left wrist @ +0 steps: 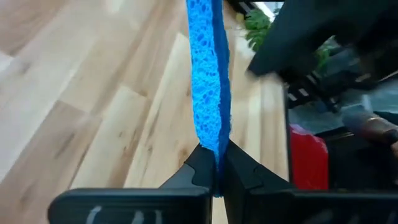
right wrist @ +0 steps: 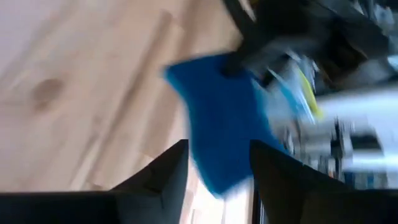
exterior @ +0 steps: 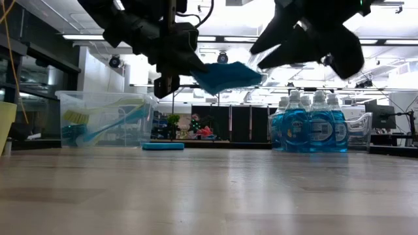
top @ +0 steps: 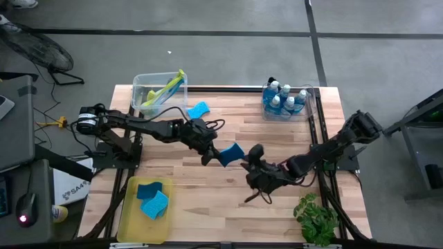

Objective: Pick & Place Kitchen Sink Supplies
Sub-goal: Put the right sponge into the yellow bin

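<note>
A flat blue sponge hangs in the air over the middle of the table, and my left gripper is shut on its left end. My right gripper comes in from the right and is open, with a finger on each side of the sponge's other end. Another blue sponge lies flat on the table at the far side. Two sponges lie in the yellow tray. Soap bottles and yellow-green brushes stand in their clear bins. My left gripper pinches the sponge's near end across its two flat faces, between both fingers. The fingers come from the table's left, slanting down. The sponge sticks out beyond them toward my right gripper, lifted clear of the table. My right gripper: whether its open fingers touch the sponge, I cannot tell.
A clear bin of brushes is at the far left and a clear bin of soap bottles at the far right. The yellow tray sits at the near left. A green plant is at the near right corner.
</note>
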